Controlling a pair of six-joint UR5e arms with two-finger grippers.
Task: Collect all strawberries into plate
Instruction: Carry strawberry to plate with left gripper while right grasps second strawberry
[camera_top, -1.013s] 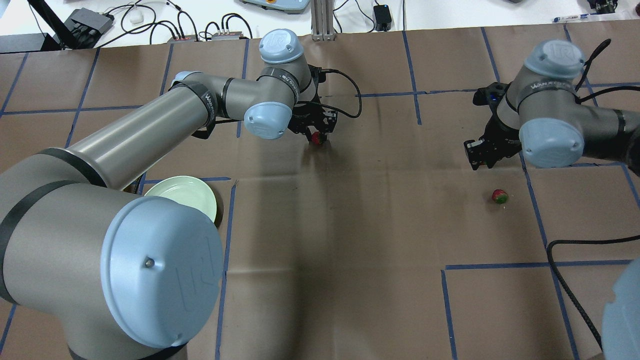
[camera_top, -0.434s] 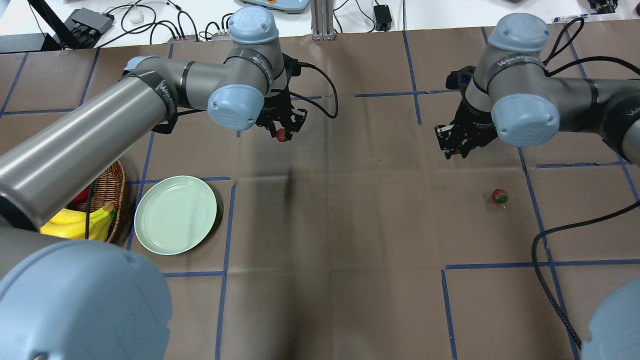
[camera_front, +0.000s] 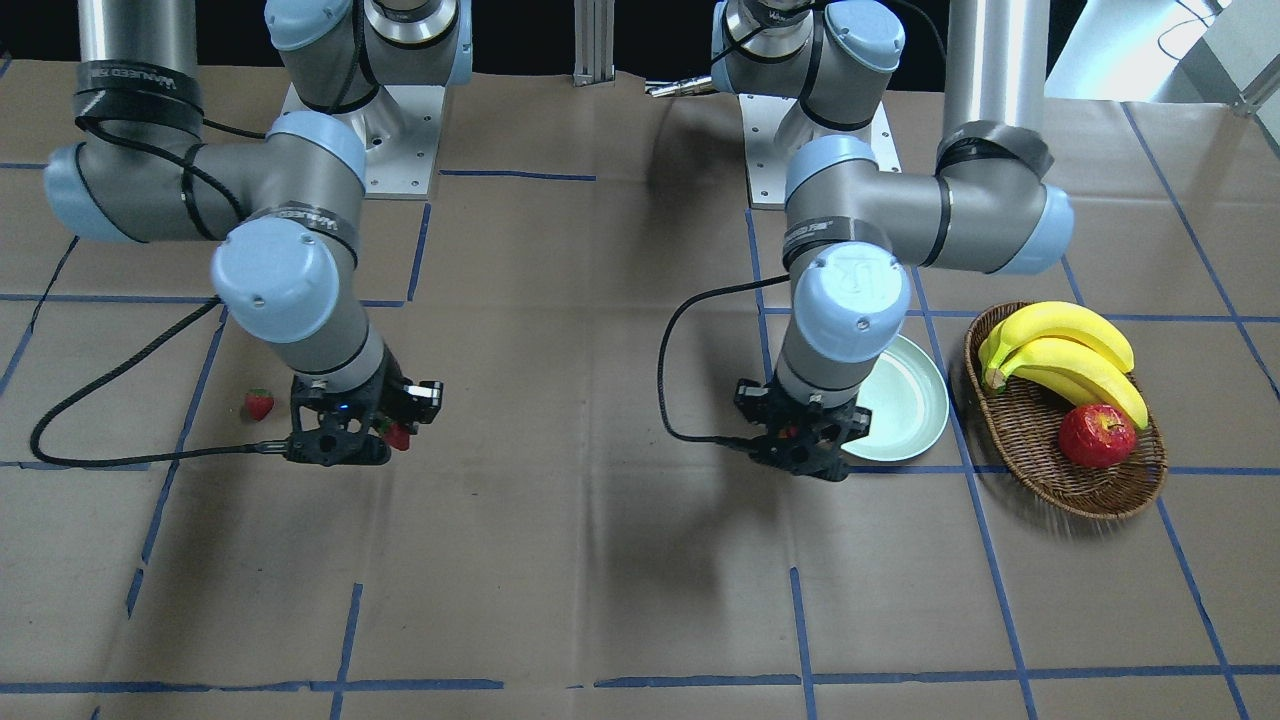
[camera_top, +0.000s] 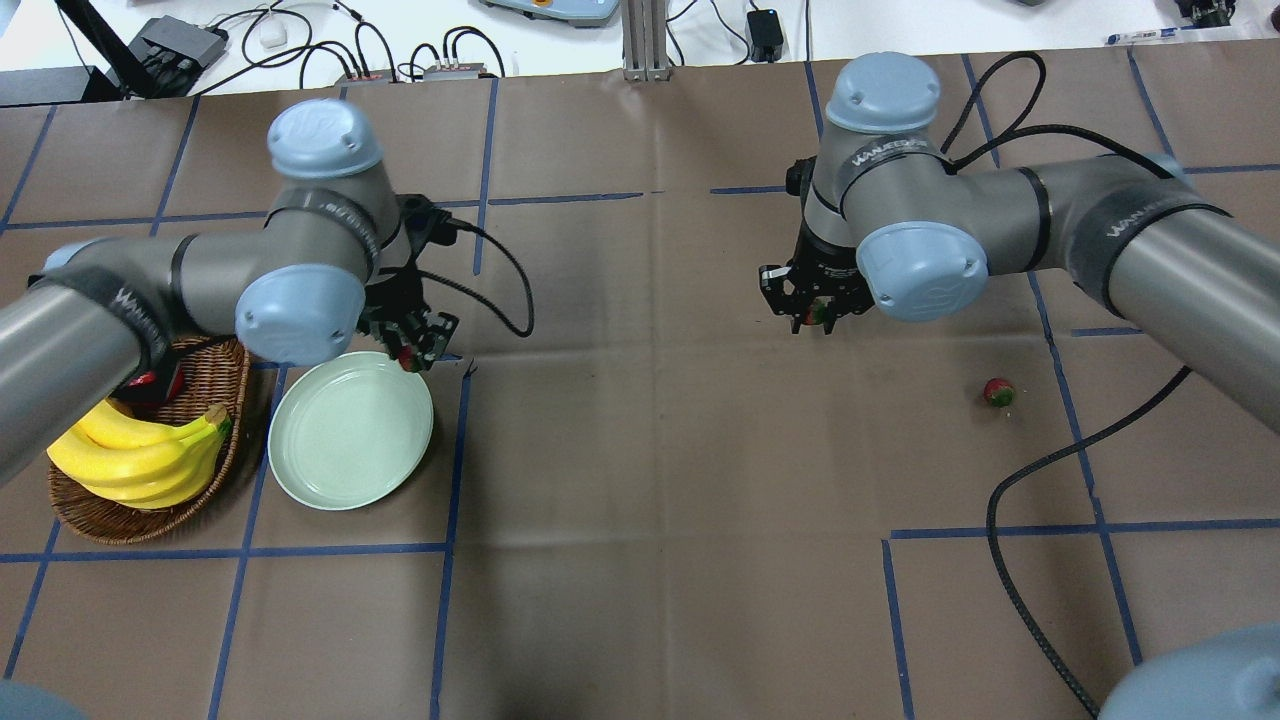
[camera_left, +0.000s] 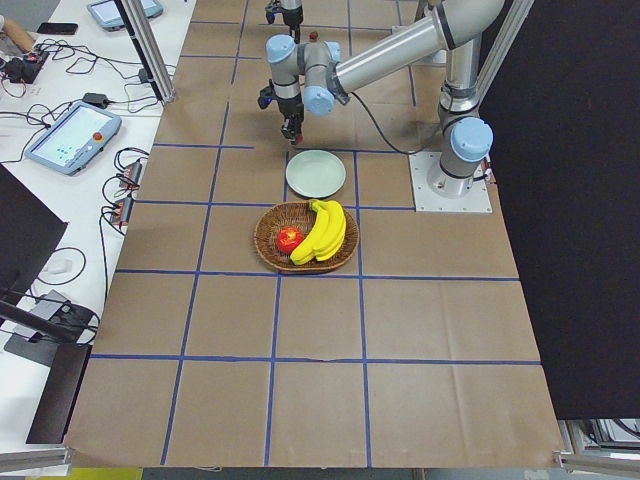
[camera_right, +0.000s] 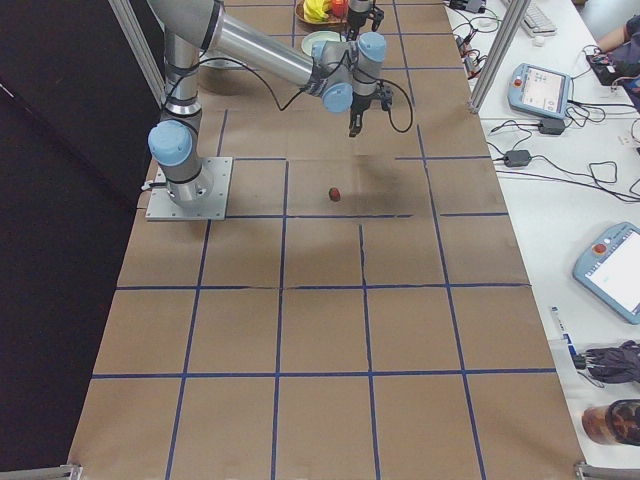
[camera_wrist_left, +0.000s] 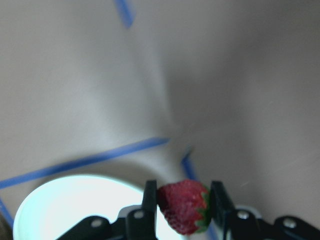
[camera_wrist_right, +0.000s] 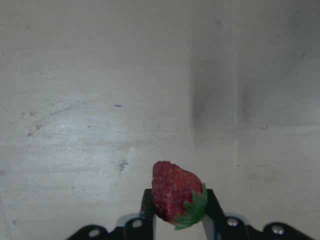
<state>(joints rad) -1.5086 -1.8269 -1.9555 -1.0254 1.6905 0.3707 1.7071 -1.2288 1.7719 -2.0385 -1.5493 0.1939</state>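
Gripping one berry apiece, two robot arms work over a table (camera_top: 650, 450) covered in brown paper and marked with blue tape lines. At far left in the overhead view, an oval wicker basket (camera_top: 115, 522) holds a bunch of yellow bananas (camera_top: 140, 455) and a red apple (camera_front: 1097, 436). The arm mostly hides the apple from overhead, but it is plain to the front camera.

Just beside the basket lies the pale green plate (camera_top: 340, 450), flat on the paper. The left gripper (camera_top: 410, 355) hangs at the plate's far rim, on the side away from the basket. Its two fingers are drawn in narrow around the first strawberry (camera_wrist_left: 184, 206). The left wrist camera shows that berry pinched on both flanks, green cap to one side, with the plate's pale edge blurred beneath it.

Well apart, across the middle of the table, the right gripper (camera_top: 815, 312) points down with its jaws likewise closed in on the second strawberry (camera_wrist_right: 175, 192). The right wrist camera shows this berry clamped between the pads, its leafy cap at the lower right, with bare paper behind it.

Farther right again, the third strawberry (camera_top: 998, 392) lies loose on the paper, apart from both grippers and far from the plate. A black cable (camera_top: 1010, 560) loops across the table below it.
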